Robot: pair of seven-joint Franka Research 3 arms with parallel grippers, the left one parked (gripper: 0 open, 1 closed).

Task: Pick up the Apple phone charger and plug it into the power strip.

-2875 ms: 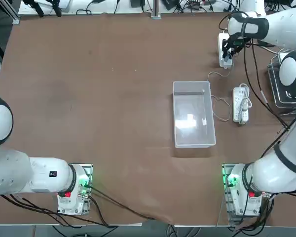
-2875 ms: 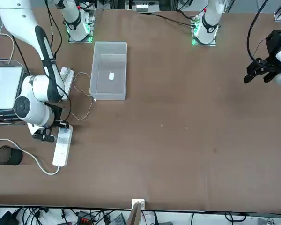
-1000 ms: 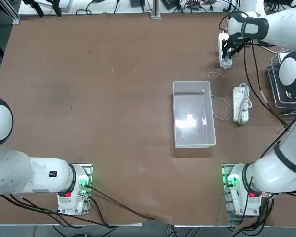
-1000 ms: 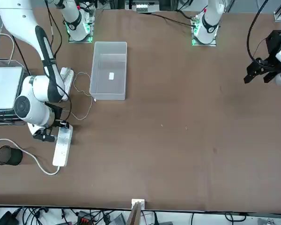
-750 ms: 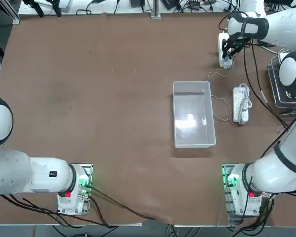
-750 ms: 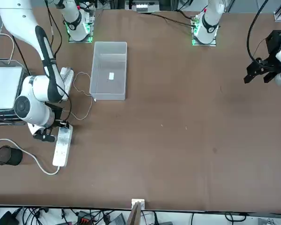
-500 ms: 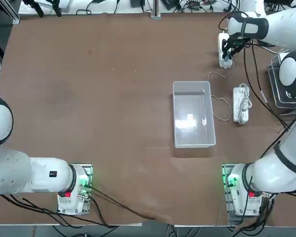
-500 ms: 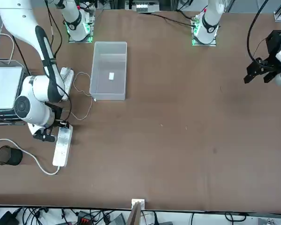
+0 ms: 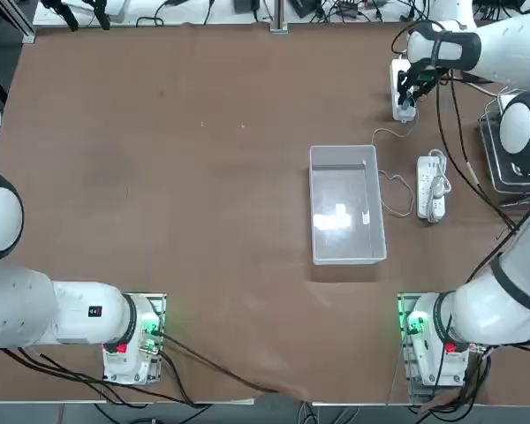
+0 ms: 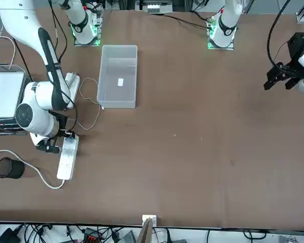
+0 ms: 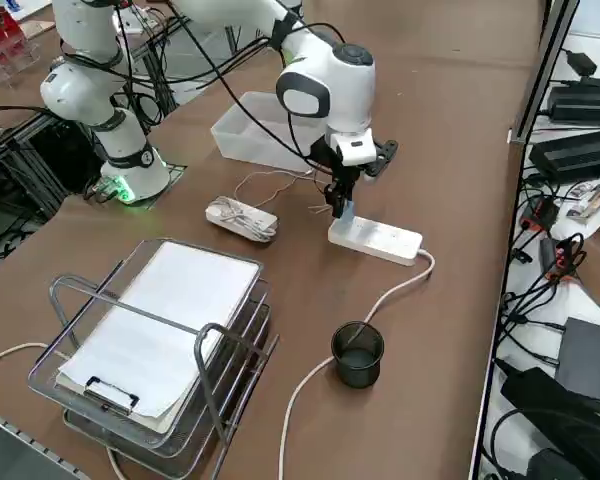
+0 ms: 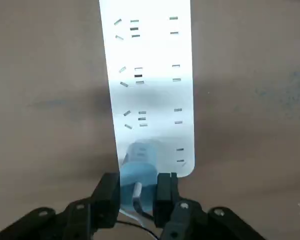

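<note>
Evidently, R gripper is clamped on the charger, held upright at the power strip's end, presumably so its prongs can be lined up w/ the end socket.

Clear bin — black mesh cup — clipboard.

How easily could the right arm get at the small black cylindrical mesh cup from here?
Probably not yet: the right gripper is closed on the pale charger plug at the white power strip, though the table before the cup looks open.
</note>
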